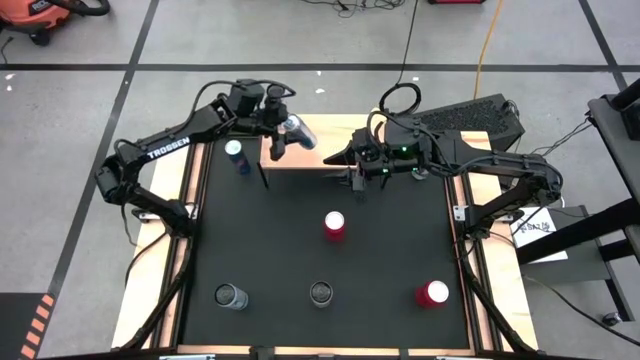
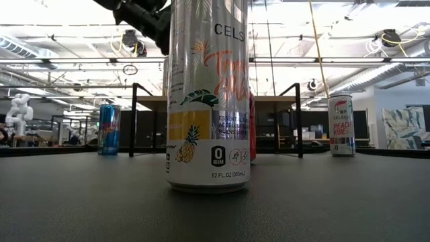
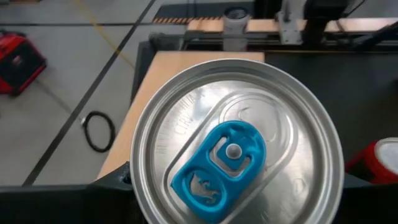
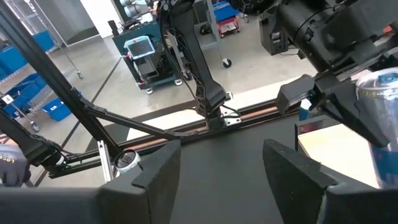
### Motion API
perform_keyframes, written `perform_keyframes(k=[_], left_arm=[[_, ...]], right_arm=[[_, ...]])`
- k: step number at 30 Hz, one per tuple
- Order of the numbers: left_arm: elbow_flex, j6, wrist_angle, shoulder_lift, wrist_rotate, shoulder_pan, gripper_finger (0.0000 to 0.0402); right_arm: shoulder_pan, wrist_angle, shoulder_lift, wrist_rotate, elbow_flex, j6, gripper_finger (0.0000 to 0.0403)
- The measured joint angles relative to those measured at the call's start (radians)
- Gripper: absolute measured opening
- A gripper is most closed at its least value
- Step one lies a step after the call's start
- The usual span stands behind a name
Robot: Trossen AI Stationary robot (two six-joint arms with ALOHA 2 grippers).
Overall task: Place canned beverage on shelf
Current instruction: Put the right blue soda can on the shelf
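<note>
Three cans stand along the near edge of the black mat (image 1: 400, 250): a dark can (image 1: 231, 296), a tall white can (image 1: 322, 292) and a red-topped can (image 1: 433, 293). One red can (image 1: 335, 225) stands mid-mat, and a blue can (image 1: 237, 156) stands farther back. At the back, the bent left arm's gripper (image 1: 283, 128) is squeezed tight on a silver can (image 1: 298, 129), tipped over the shelf (image 1: 305, 140). Beside it, the stretched right gripper (image 1: 356, 178) is partly open, holding nothing.

Shelf (image 1: 310, 150) at mat's (image 1: 390, 255) far edge; one can (image 1: 236, 155) left of it, four cans nearer on mat.
</note>
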Motion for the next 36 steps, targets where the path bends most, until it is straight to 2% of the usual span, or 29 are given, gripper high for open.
perform_keyframes(k=[14,25,36], left_arm=[[0.007,0.0,0.033,0.034,-0.074,-0.001,0.0224],[0.213,-0.004,-0.179,0.157,-0.094,0.005,0.0224],[0.219,-0.03,-0.204,0.166,-0.105,-0.032,0.0224]], right_arm=[[0.0,0.001,0.0,0.0,0.0,0.0,0.0208],[0.0,0.0,0.0,0.0,0.0,-0.016,0.0208],[0.0,-0.03,0.001,0.0,0.0,-0.016,0.0208]])
